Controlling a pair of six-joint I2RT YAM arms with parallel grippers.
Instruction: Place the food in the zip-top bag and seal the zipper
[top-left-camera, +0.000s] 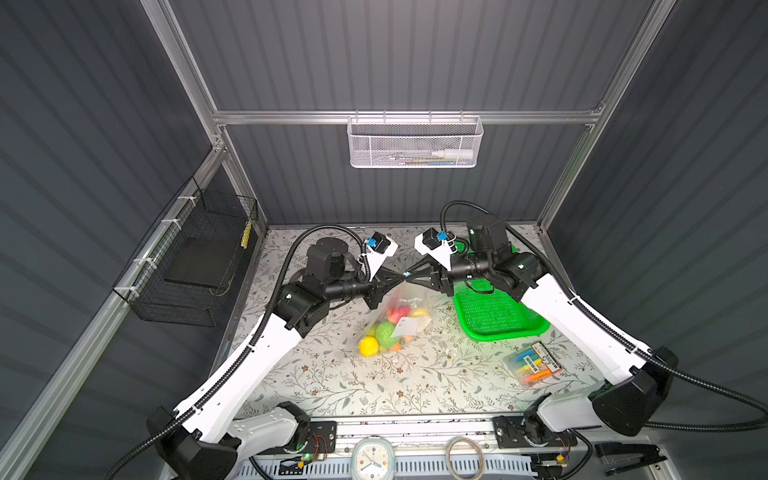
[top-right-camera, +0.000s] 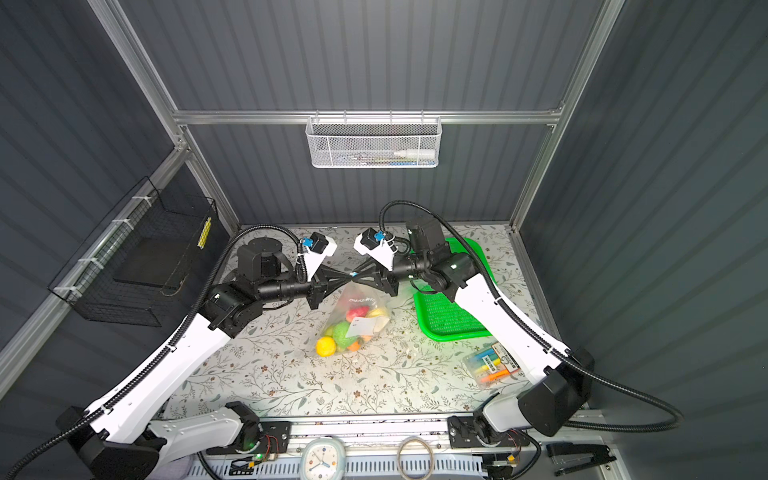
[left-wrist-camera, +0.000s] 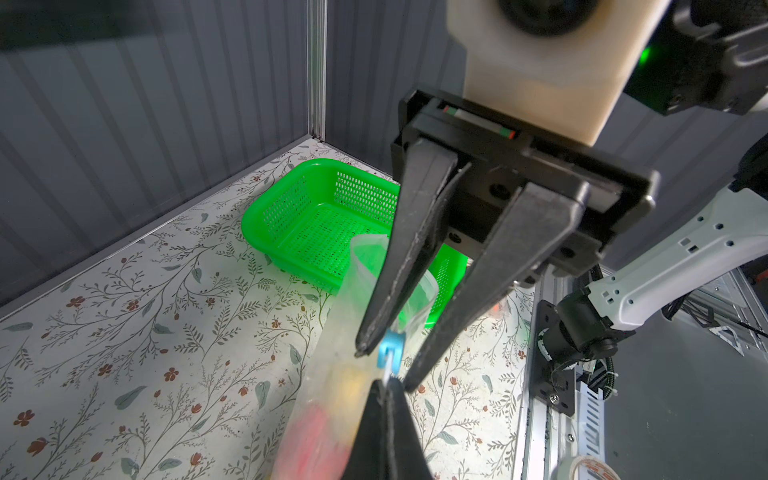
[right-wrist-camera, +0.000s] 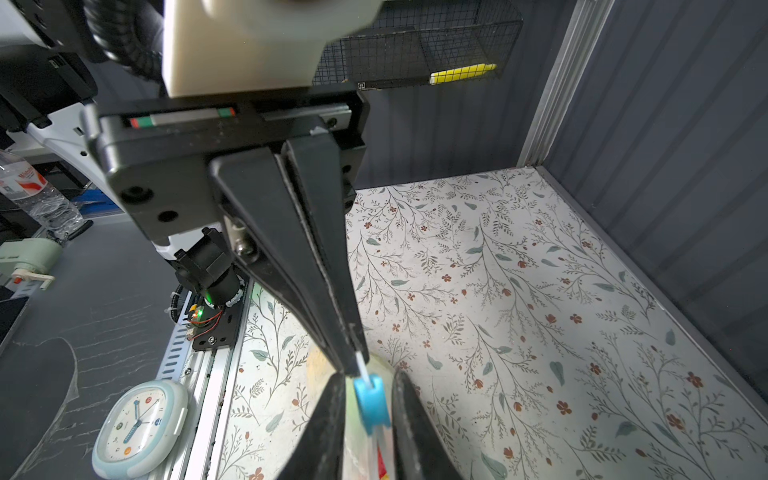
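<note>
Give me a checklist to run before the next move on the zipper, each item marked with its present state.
1. Food inside the zip-top bag: ok, the toy fruits show through it.
2. Left hand shut on the zipper strip: ok.
3. Right hand straddling the blue slider: ok.
4. Right hand closed on the blue slider: not ok, its jaws stand apart with a gap on either side.
5. Bag mouth sealed: not ok, its rim gapes beyond the blue slider in the left wrist view.

slider (left-wrist-camera: 390, 348): blue | basket (top-left-camera: 507, 335): green, perforated | tabletop (top-left-camera: 395, 386): white, floral | lemon (top-left-camera: 368, 346): yellow | wall (top-left-camera: 415, 62): dark grey, ribbed
</note>
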